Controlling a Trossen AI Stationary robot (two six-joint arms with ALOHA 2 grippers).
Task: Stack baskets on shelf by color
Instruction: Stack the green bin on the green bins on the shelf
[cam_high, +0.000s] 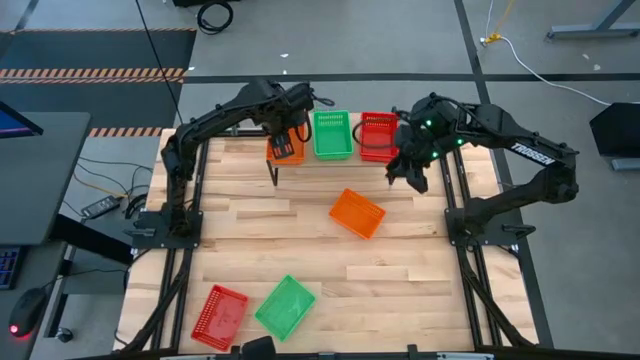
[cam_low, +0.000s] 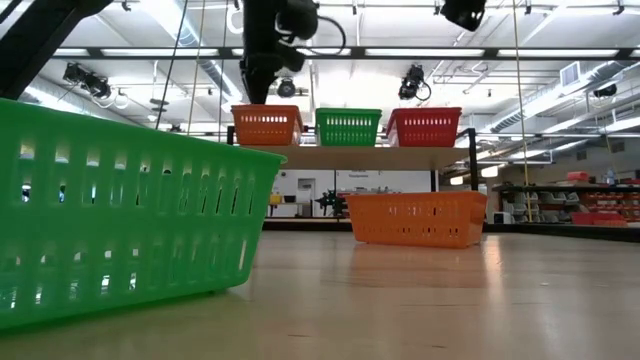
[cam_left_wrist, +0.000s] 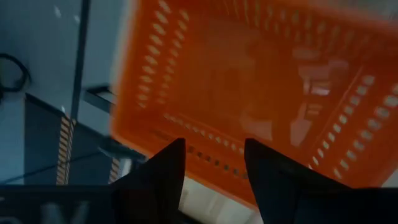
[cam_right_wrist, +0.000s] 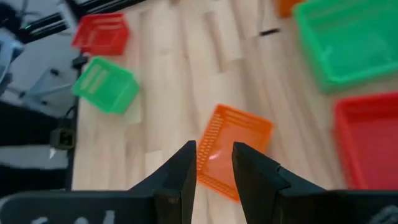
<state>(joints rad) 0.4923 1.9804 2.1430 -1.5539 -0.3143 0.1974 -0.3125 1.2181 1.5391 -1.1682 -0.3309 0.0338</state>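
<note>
On the shelf (cam_low: 350, 157) at the table's far side, an orange basket (cam_low: 267, 125), a green basket (cam_low: 348, 127) and a red basket (cam_low: 424, 126) stand side by side on their bottoms. My left gripper (cam_left_wrist: 214, 146) hangs open just above the orange basket (cam_left_wrist: 261, 93), fingers pointing down, touching nothing. My right gripper (cam_right_wrist: 214, 149) is open by a narrow gap and holds nothing. It hovers in the air beside the shelf's red basket (cam_high: 378, 135), over the table. A second orange basket (cam_high: 357, 213) lies mid-table.
A red basket (cam_high: 220, 315) and a green basket (cam_high: 285, 305) lie near the table's front left edge; the green one (cam_low: 120, 220) fills the left of the low view. Bare wood stretches between them and the shelf.
</note>
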